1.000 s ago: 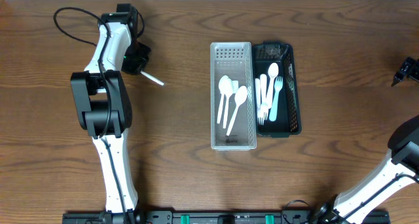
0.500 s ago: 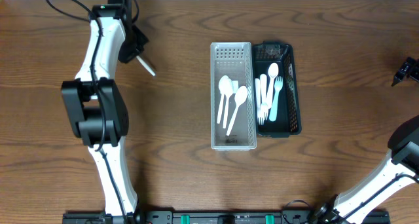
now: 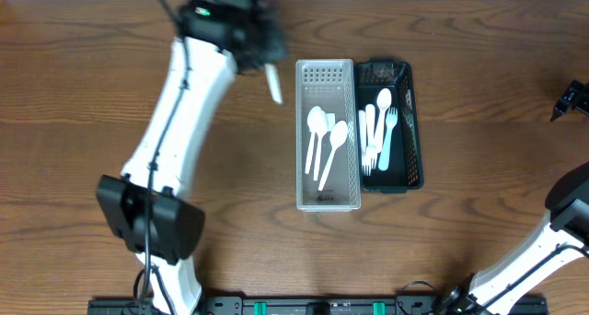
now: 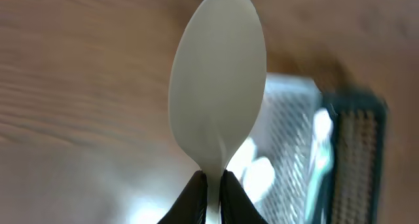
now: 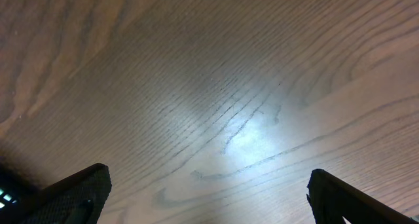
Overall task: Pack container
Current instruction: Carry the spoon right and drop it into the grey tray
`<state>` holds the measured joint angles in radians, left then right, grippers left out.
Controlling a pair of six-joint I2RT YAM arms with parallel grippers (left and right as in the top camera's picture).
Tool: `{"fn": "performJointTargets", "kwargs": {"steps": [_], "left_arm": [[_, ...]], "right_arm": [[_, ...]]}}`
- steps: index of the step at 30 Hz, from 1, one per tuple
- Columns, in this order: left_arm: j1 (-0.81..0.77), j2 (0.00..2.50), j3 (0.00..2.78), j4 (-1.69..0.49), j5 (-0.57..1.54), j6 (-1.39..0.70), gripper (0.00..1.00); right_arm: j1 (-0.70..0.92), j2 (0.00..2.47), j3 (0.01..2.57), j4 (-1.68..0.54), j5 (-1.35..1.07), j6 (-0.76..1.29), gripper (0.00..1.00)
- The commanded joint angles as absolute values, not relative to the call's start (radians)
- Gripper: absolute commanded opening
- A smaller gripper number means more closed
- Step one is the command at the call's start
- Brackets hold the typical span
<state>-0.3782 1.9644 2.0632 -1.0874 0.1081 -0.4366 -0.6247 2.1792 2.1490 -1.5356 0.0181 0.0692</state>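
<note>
Spoon (image 4: 218, 86) clamped in left jaws, near tray (image 3: 326, 197).

Wht spoon (image 4: 218, 86), pale-grey perforated tray (image 3: 325, 75), blk mesh bin (image 3: 378, 73), brown wood-grain table (image 3: 460, 214)

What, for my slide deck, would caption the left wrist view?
Left gripper pinches a white spoon by its handle; clear tray and dark basket blurred behind.

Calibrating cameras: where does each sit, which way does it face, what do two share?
Overhead: above the table, facing down; left arm, right arm show.
Left wrist: on left gripper, facing along its fingers at the held spoon.
Right wrist: on right gripper, facing bare wood; fingertips show.
Shared: overhead and left wrist show spoon, clear tray, dark basket.
</note>
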Motion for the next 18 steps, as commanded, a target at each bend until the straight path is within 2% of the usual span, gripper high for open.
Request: {"fn": "performJointTargets", "kwargs": {"steps": [1,6,8,9,14,17,18], "left_arm": [[-0.442,1.984,2.059,-1.134,0.12,-0.413,0.09],[-0.509,2.017,2.041,-1.213,0.121,-0.446,0.1],[-0.525,2.02,2.021,-1.223,0.12,-0.445,0.17],[-0.531,2.02,2.01,-1.223,0.121,-0.445,0.24],[-0.556,2.02,1.988,-1.223,0.127,-0.445,0.38],[-0.562,2.02,1.988,-1.222,0.128,-0.445,0.65],[-0.562,2.02,1.988,-1.222,0.128,-0.445,0.77]], "right_arm": [[-0.628,2.179,2.146,-1.536,0.019,0.081,0.99],[-0.628,2.179,2.146,-1.536,0.019,0.081,0.99],[-0.628,2.179,2.146,-1.536,0.019,0.081,0.99],[-0.628,2.179,2.146,-1.536,0.019,0.081,0.99],[-0.628,2.179,2.146,-1.536,0.019,0.081,0.99],[-0.628,2.179,2.146,-1.536,0.019,0.081,0.99],[-0.628,2.179,2.146,-1.536,0.019,0.082,0.99]]}}
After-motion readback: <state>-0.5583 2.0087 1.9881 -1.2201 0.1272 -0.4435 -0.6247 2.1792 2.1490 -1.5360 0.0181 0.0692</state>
